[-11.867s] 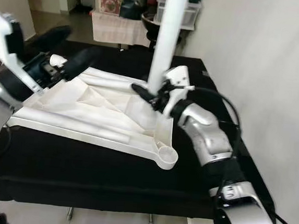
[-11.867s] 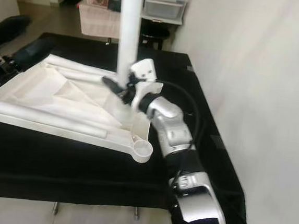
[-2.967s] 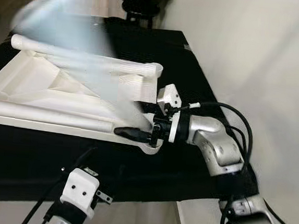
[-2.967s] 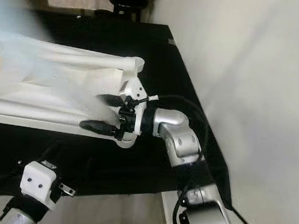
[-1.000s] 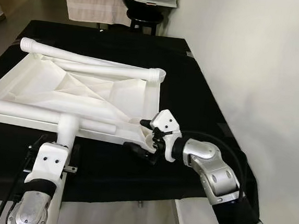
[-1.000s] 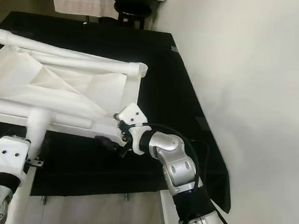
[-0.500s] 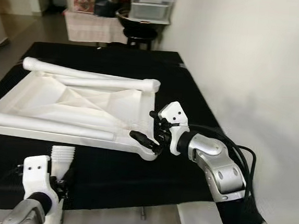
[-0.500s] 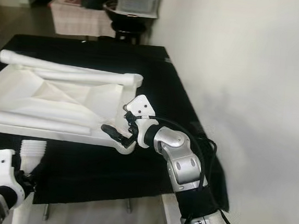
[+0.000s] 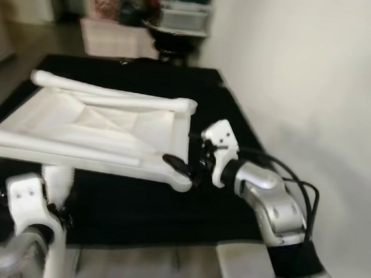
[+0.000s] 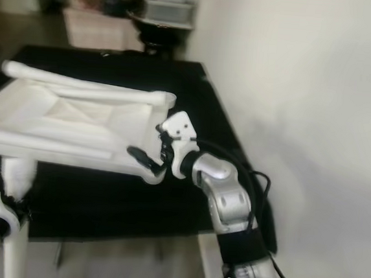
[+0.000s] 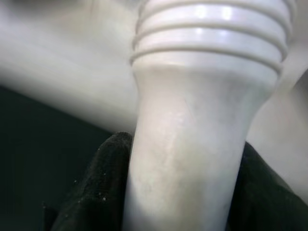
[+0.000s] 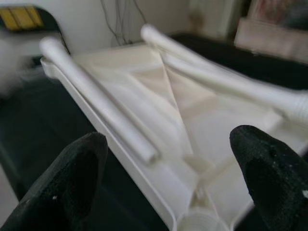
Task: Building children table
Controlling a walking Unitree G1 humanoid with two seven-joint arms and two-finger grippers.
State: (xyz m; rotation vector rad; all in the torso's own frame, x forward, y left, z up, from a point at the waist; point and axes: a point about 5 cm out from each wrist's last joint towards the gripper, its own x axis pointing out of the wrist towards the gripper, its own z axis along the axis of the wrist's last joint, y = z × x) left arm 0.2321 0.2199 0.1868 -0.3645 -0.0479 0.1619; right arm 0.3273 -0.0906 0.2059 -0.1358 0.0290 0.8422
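My right gripper (image 9: 182,166) hung spread over the white plastic tabletop's (image 9: 102,126) corner socket; my left gripper (image 11: 144,192) clasped a white ribbed leg (image 11: 192,120).

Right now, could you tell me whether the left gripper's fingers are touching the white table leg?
Touching. The left wrist view shows the black fingers pressed against both sides of the white table leg, just below its ribbed end, with no gap.

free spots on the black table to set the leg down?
Bare cloth runs along the near edge of the black table, between the white tabletop and the edge, and in a strip on the wall side past its right corner. The far end behind it is bare too. The near right corner is crowded: the right gripper is there, open. The left gripper holds the leg.
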